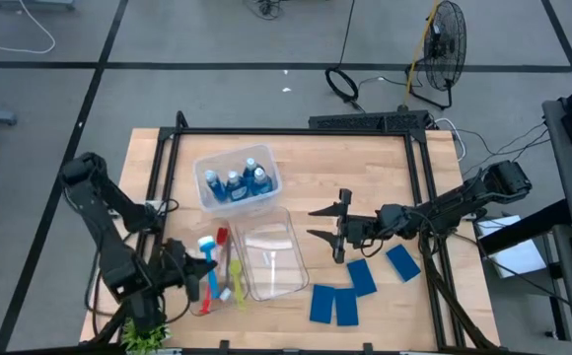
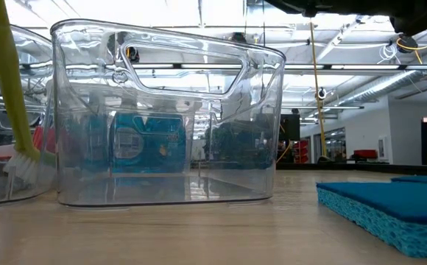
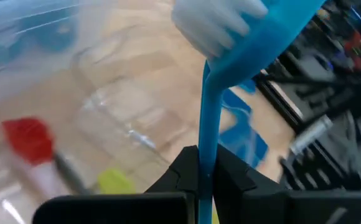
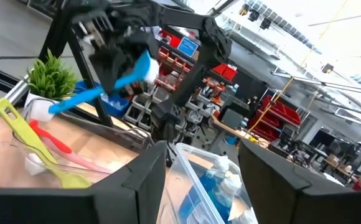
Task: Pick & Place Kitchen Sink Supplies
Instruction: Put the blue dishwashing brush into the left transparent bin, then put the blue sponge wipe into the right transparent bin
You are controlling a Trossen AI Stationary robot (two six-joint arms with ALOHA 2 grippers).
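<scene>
My left gripper point(image 1: 189, 266) is near the table's near-left corner, shut on a blue long-handled brush point(image 1: 208, 258). A red brush point(image 1: 219, 258) and a yellow-green brush point(image 1: 237, 281) lean in a clear bin just left of an empty one. Several blue-liquid bottles point(image 1: 237, 182) stand in a third clear bin behind it. Several flat blue sponges point(image 1: 360, 278) lie on the table at near right. My right gripper point(image 1: 327, 224) hovers open just right of the empty bin, touching nothing. My left gripper pinches the blue brush by its slim handle point(image 3: 206, 158) between its two fingers point(image 3: 183, 171). The handle runs lengthwise out between the fingers, with the white-bristled head point(image 3: 221, 25) beyond them. In the right wrist view the blue brush point(image 4: 96, 92) is tilted and looks lifted off the table.
A small green potted plant point(image 1: 143, 335) stands at the near-left corner beside my left arm. A black frame point(image 1: 296, 130) borders the work area. Bare wood shows between the bins and my right gripper. In the low view a sponge point(image 2: 390, 206) lies right of the empty bin point(image 2: 169, 118).
</scene>
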